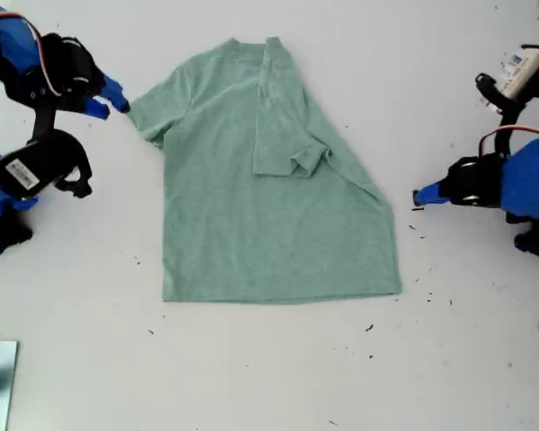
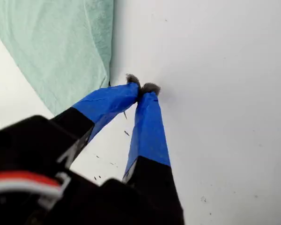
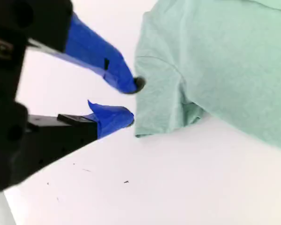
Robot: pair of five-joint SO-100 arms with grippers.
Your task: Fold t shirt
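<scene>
1. the t shirt (image 1: 269,189) lies flat mid-table, one sleeve side already folded in over the chest.
2. my first gripper (image 2: 141,88), fingers pinched together and empty, sits just off the shirt's edge.
3. my second gripper (image 3: 131,101), fingers parted, hovers beside the unfolded sleeve (image 3: 161,98); that side and the bottom half are left.

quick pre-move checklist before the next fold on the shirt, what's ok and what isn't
1. One sleeve already folded in: ok. On the t shirt, the sleeve on the exterior view's right lies over the chest.
2. Other sleeve flat and reachable: ok. It lies spread on the table, at the exterior view's left.
3. My second gripper ready to grasp: ok. Jaws open, right at that sleeve's edge, nothing between them.
4. My first gripper free of cloth: ok. Jaws shut on nothing, just off the shirt's edge.
5. Shirt body smooth: not ok. The folded sleeve is bunched at its end.
</scene>
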